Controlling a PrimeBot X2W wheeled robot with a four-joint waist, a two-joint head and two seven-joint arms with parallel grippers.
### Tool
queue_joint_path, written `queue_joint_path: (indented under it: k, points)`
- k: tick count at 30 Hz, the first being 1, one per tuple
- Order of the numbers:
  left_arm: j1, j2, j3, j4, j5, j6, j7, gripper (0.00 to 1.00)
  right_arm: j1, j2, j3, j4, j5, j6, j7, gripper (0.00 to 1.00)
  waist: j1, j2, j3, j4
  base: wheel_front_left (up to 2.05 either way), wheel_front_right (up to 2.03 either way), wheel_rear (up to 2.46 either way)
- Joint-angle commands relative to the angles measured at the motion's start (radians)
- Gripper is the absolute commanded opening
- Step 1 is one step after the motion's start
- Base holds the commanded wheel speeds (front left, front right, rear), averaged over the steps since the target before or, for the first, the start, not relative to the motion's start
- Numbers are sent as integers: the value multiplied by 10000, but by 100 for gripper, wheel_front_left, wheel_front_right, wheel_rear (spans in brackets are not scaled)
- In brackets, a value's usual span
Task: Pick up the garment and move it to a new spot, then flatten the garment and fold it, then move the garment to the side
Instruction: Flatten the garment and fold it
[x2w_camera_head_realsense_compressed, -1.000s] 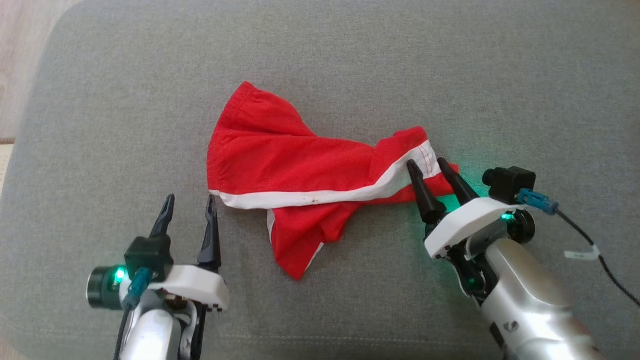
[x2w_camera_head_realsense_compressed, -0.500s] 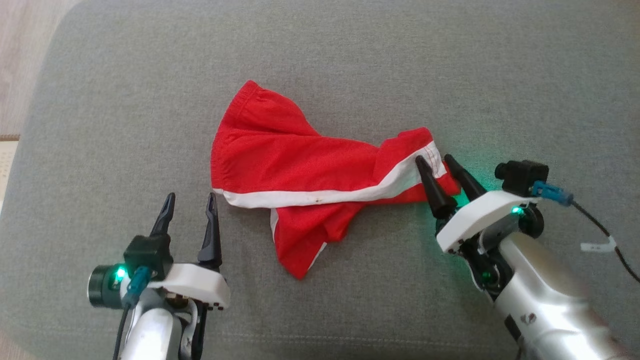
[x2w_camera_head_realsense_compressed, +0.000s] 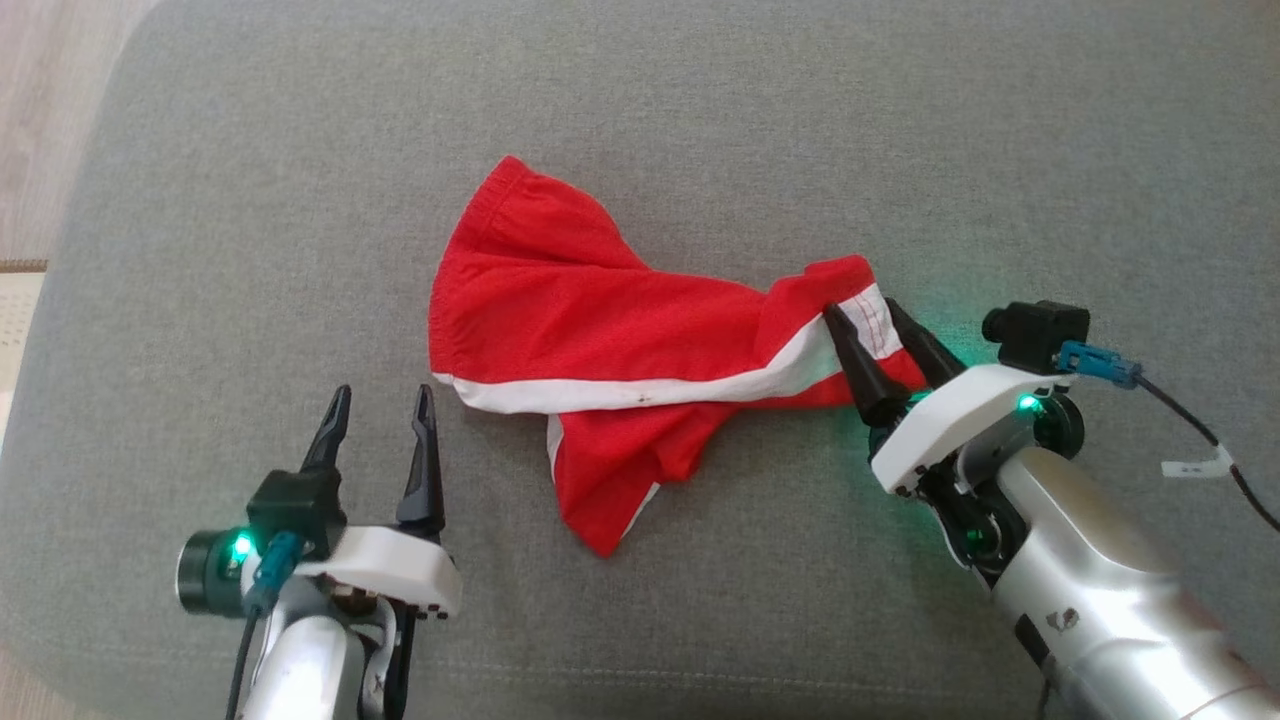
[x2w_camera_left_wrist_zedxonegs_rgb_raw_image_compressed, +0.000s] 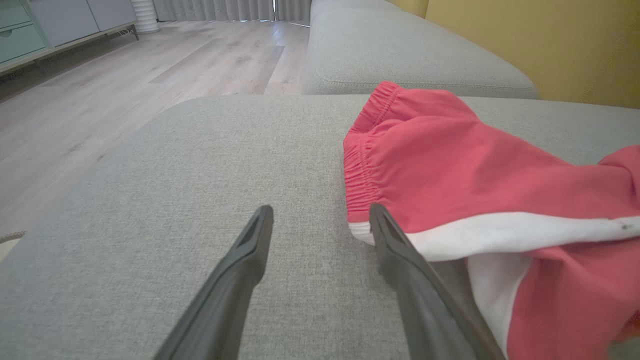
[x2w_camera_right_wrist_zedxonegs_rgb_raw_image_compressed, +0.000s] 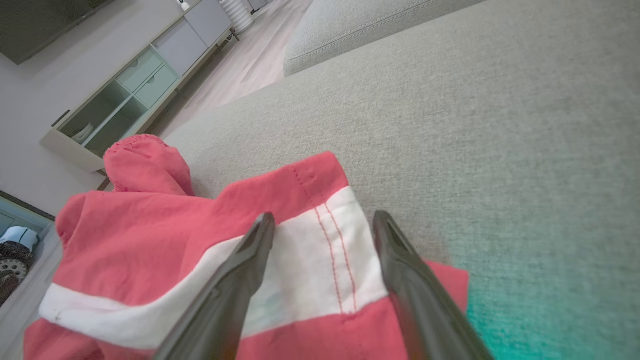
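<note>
The garment (x2w_camera_head_realsense_compressed: 600, 320) is a pair of red shorts with a white side stripe, lying crumpled on the grey sofa cushion (x2w_camera_head_realsense_compressed: 250, 200). My right gripper (x2w_camera_head_realsense_compressed: 860, 308) is open at the garment's right end, and its two fingers straddle the white-striped leg hem (x2w_camera_right_wrist_zedxonegs_rgb_raw_image_compressed: 325, 250). My left gripper (x2w_camera_head_realsense_compressed: 384, 392) stands open on the cushion, just left of the waistband's near corner (x2w_camera_left_wrist_zedxonegs_rgb_raw_image_compressed: 360, 230). Its right finger (x2w_camera_left_wrist_zedxonegs_rgb_raw_image_compressed: 400, 260) sits beside the white stripe, and nothing is between its fingers. The elastic waistband (x2w_camera_left_wrist_zedxonegs_rgb_raw_image_compressed: 370, 135) faces the left side.
The cushion's left edge (x2w_camera_head_realsense_compressed: 70, 230) drops to wooden floor (x2w_camera_left_wrist_zedxonegs_rgb_raw_image_compressed: 100, 75). A second grey cushion (x2w_camera_left_wrist_zedxonegs_rgb_raw_image_compressed: 400, 45) lies beyond, against a yellow sofa backrest. A black cable (x2w_camera_head_realsense_compressed: 1200, 440) with a white tag trails from my right wrist. A low cabinet (x2w_camera_right_wrist_zedxonegs_rgb_raw_image_compressed: 125, 95) stands across the room.
The right gripper has crept forward over the leg hem, still open. The head camera has shifted slightly. The left gripper and the garment have stayed put.
</note>
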Motion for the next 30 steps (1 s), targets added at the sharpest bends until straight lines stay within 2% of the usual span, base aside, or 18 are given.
queue_joint_path:
  k: [1,5,7,8,10,11,12,21,26,30]
  points:
    - [-303,38,280,-343,-44,59,-90,100,-280,-65,181,-280,124,63,-38,100,0,0,-9,-23,0,0,0]
    - [-331,38,265,-338,-54,58,-90,100,-285,-126,327,-304,271,63,-75,98,0,0,-18,-54,0,0,0]
    - [-350,38,260,-329,-60,55,-90,100,-300,-150,397,-321,388,63,-126,84,0,0,-23,-78,0,0,0]
    - [-355,38,255,-330,-54,54,-90,100,-310,-162,435,-327,439,63,-156,71,0,0,-30,-91,0,0,0]
    - [-343,38,255,-322,-49,49,-90,100,-297,-178,512,-333,571,63,-183,33,0,0,-50,-110,0,0,0]
    - [-333,38,258,-311,-45,44,-90,100,-279,-196,560,-316,636,63,-159,23,0,0,-54,-114,0,0,0]
    - [-328,38,260,-297,-43,37,-90,100,-272,-223,616,-287,677,63,-138,0,0,0,-58,-114,0,0,0]
    - [-226,38,318,-255,3,-30,-90,100,-276,-276,523,68,1027,63,-781,0,0,0,-322,-260,0,0,0]
    - [-17,37,139,-334,-171,-201,-90,100,66,-403,344,219,1164,63,-1048,0,0,0,-653,-641,0,0,0]
    - [38,37,-159,-328,-533,-533,-90,100,269,-437,224,310,1184,63,-1148,0,0,0,-755,-955,0,0,0]
